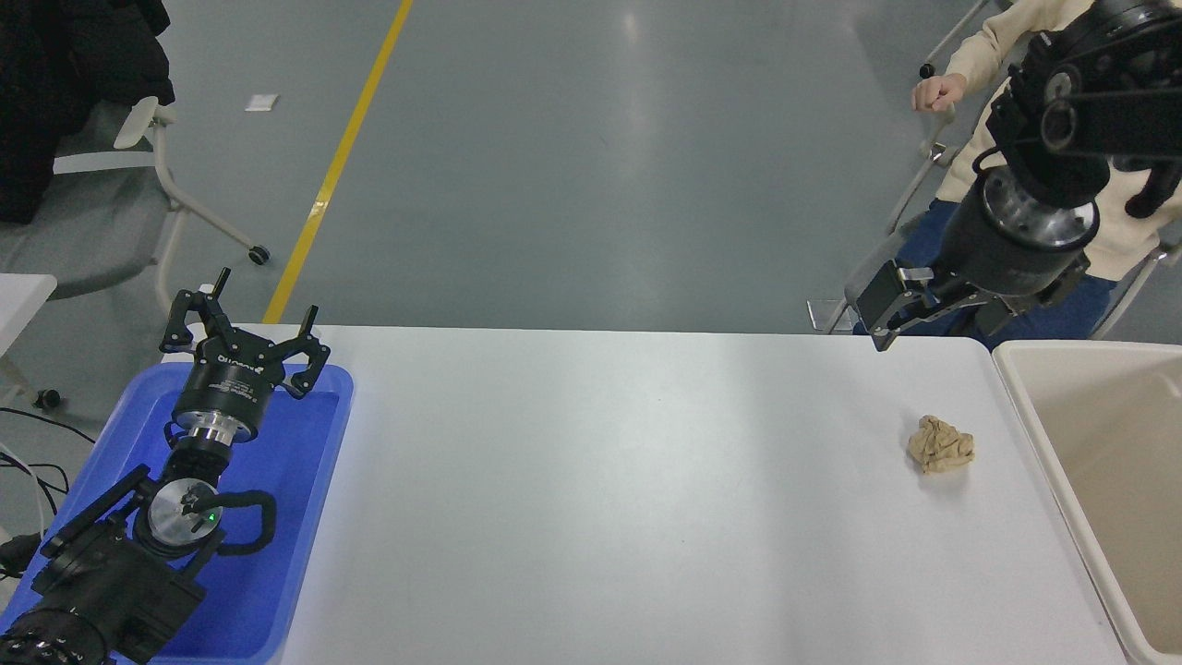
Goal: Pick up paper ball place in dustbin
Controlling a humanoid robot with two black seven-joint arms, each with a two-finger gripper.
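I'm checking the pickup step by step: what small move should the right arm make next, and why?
Probably lower the right gripper toward the paper ball. The ball lies loose on the table, left of the dustbin, nothing gripping it.

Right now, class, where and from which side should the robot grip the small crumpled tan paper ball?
Grip the small crumpled tan paper ball across its middle, coming from above. It lies alone on the white table, with no handle, probably soft enough to pinch anywhere.
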